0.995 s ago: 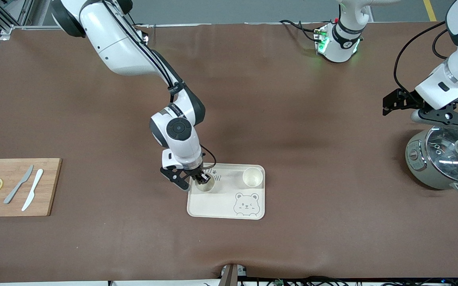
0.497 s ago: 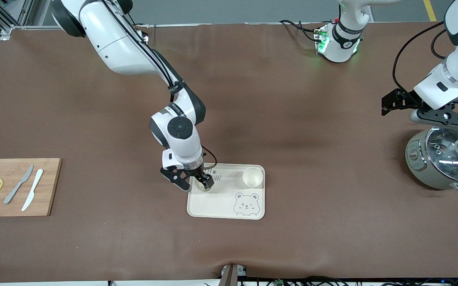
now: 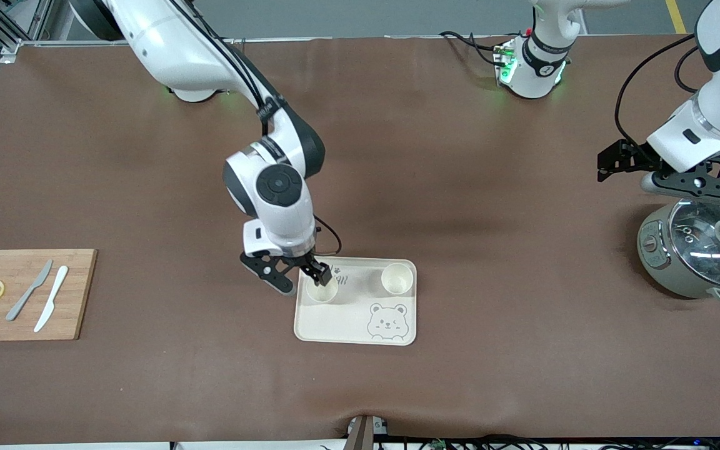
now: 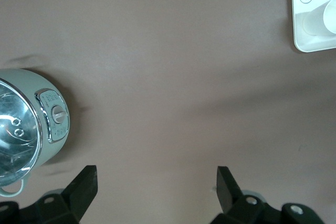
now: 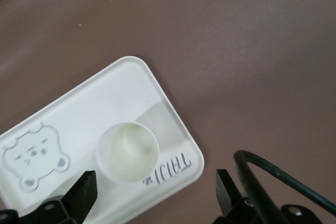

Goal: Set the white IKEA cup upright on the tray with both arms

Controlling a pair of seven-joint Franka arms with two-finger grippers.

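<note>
Front view: cream rectangular bear-print tray (image 3: pixel 355 319) lies around the surface's middle, two white cups (image 3: pixel 322 292) upright along its farther rim. Right gripper (image 3: pixel 300 279) hovers over the cup at the tray's corner, fingers wide, empty. Left gripper (image 3: pixel 679 181) waits over grey rice cooker (image 3: pixel 697 247), fingers wide.

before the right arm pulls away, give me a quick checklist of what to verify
1. Right pincer open, clear of cup: ok.
2. That cup upright on the tray: ok.
3. Second cup upright on tray: ok.
4. Both cups inside the tray rim: ok.
5. Left pincer open, holding nothing, waiting beside the rice cooker: ok.
6. Cup steady after release: cannot tell.
</note>
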